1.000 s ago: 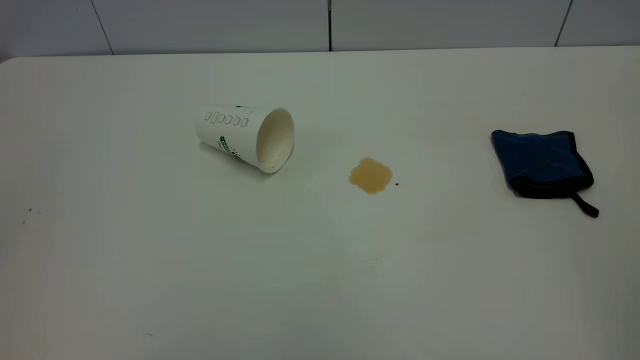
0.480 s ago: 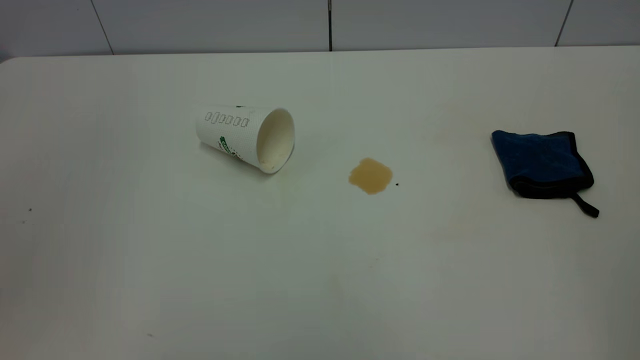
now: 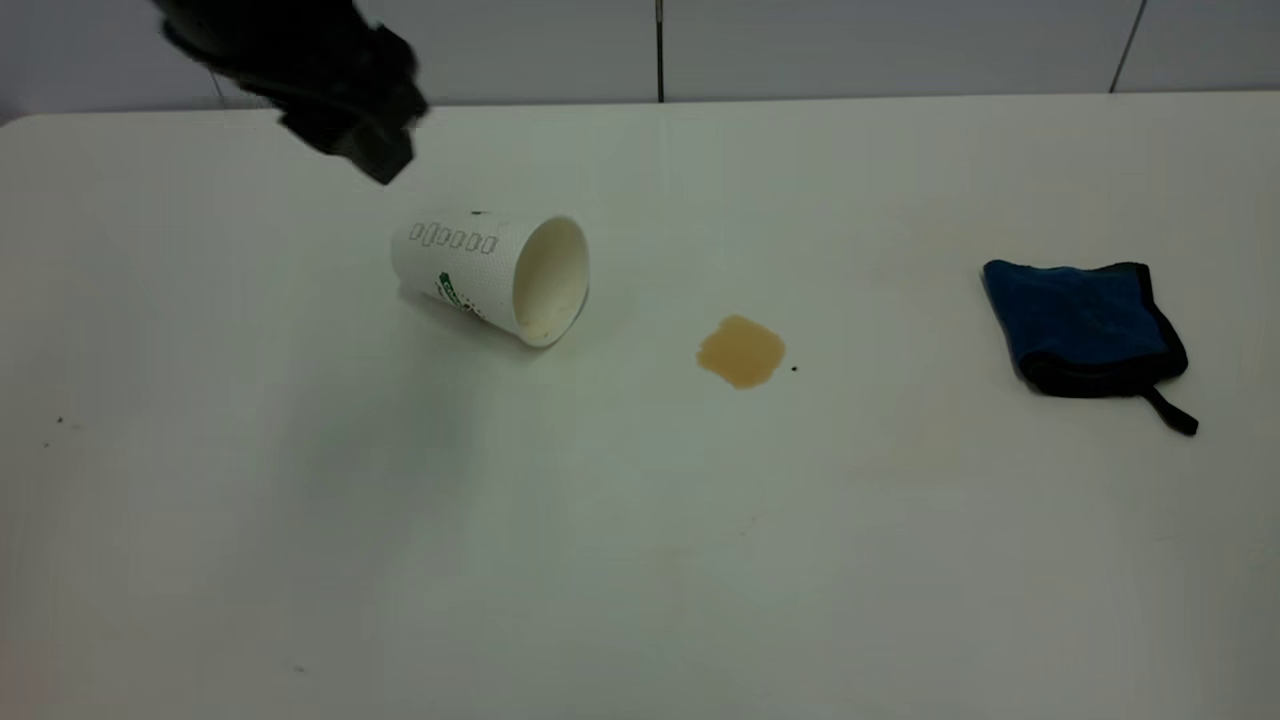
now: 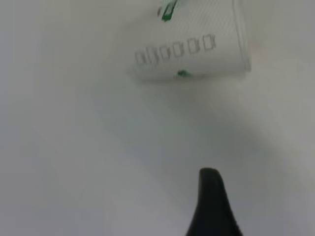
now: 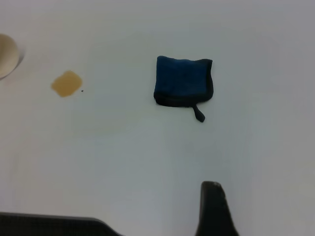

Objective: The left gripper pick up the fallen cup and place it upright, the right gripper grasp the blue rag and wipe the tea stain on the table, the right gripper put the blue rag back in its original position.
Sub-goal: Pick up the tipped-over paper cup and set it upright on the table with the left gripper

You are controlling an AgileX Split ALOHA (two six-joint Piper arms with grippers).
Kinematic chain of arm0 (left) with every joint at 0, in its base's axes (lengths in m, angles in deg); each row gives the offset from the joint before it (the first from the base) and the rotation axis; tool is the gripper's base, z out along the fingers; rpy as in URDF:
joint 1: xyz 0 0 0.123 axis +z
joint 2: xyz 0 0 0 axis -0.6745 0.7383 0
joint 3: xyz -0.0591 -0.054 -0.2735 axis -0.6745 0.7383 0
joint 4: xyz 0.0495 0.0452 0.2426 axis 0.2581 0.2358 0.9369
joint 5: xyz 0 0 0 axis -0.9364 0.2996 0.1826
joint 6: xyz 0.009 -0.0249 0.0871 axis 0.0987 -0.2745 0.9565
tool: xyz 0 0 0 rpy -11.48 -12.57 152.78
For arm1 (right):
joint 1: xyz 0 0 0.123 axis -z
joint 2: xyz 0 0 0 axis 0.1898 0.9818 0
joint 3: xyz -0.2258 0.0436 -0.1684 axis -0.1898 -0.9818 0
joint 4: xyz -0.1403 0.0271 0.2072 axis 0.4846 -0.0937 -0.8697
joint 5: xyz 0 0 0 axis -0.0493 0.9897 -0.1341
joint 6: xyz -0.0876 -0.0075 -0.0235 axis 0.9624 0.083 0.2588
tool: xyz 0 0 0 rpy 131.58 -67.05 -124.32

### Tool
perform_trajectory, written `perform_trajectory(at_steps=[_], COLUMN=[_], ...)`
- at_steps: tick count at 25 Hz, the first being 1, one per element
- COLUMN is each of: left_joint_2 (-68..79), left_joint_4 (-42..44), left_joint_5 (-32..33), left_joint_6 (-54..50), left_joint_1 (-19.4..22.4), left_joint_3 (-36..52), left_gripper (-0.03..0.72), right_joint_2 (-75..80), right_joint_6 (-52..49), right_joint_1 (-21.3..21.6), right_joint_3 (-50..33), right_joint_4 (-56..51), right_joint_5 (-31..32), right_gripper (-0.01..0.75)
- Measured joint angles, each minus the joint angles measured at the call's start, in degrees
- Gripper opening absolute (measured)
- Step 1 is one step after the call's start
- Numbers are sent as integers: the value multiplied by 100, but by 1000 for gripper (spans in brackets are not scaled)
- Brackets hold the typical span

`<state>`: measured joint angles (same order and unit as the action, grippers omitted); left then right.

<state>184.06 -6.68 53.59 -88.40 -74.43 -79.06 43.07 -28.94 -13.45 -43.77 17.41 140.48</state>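
The cup point(image 3: 490, 272) lies on its side on the table point(image 3: 640, 560), left of centre, with its mouth facing right. It also shows in the left wrist view point(image 4: 189, 46). My left gripper point(image 3: 372, 150) hangs in the air behind and to the left of the cup, apart from it. The tea stain point(image 3: 741, 351) is a light-brown blotch right of the cup. The blue rag point(image 3: 1085, 325) lies folded at the right, its loop strap pointing toward the front. The right wrist view shows the rag point(image 5: 183, 81), the stain point(image 5: 66, 83) and a dark part of my right gripper point(image 5: 212, 209), high above the table.
A tiny dark speck point(image 3: 794, 369) sits just right of the stain. The table's back edge meets a grey panelled wall point(image 3: 660, 50). A few small specks lie near the left edge point(image 3: 60, 420).
My left gripper has come into the exterior view at the top left, above and behind the cup. The cup, stain and rag have not moved.
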Motion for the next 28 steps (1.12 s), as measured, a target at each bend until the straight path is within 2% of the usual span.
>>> perform_trajectory(at_steps=[3,6,12,17,21,28], left_joint_2=[828,1537,2767,3422,3655,3972], left_joint_4=[1137,2128,3714,4058,4070,4295], left_joint_5=[41,213,1103,1246,1624,1743], left_joint_6=[-1255,-2504,-4323,-4706,-4876,-5120], left_joint_1=[-466,-749,-1203,-1275,-1275,-1275], left_joint_3=[-751,-1392,-2471,-2872,-2884,-2919], left_gripper=[561,561,561,561,561,561], right_joint_2=[0,0,0,0,0,0], right_joint_6=[0,0,4,4,4,4], right_joint_1=[0,0,0,0,0,0], right_joint_3=[0,0,0,0,0,0], right_joint_4=[0,0,0,0,0,0], right_joint_5=[0,0,0,0,0,0], right_gripper=[534,534,534,534,534,534])
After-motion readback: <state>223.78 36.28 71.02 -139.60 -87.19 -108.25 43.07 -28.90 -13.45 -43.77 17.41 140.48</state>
